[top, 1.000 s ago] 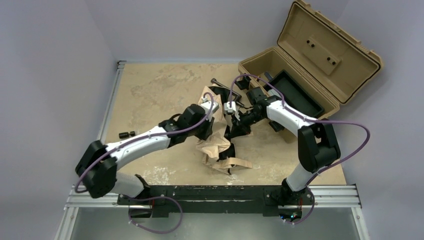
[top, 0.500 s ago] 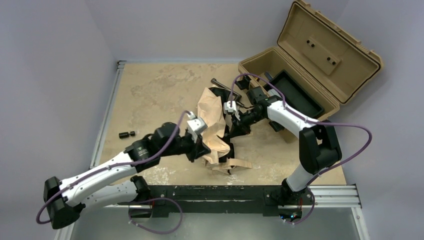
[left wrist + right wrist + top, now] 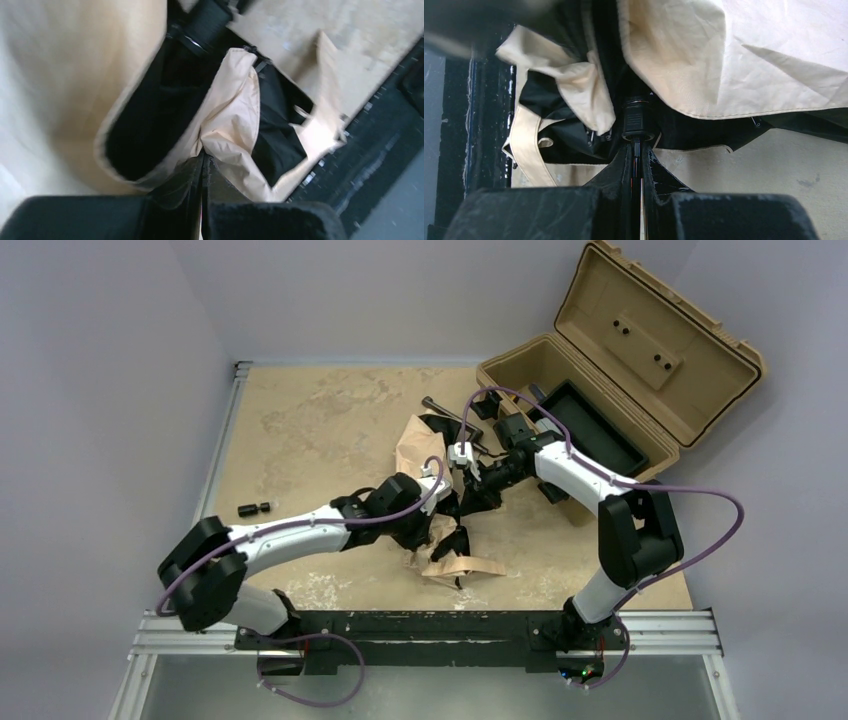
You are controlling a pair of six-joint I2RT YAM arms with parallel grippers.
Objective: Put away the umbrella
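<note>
Noted left arm reached back in to canopy from its drawn-back pose of half a second ago, and canopy lying flatter than then. Desk (image 3: 300, 420) carries open tan case (image 3: 520, 368) at far right and the umbrella (image 3: 415, 445) at centre, loose and half-collapsed, near the case but not inside. Judged step: gathering canopy down onto shaft before stowing. Found left end effector (image 3: 203, 160) pressed together on a beige canopy fold, and right end effector (image 3: 638, 150) pinching thin black shaft (image 3: 638, 142) just under black collar (image 3: 638, 120). Next move likely calls for drawing fabric in toward shaft while right side holds steady. Read no brand, label or writing anywhere.
</note>
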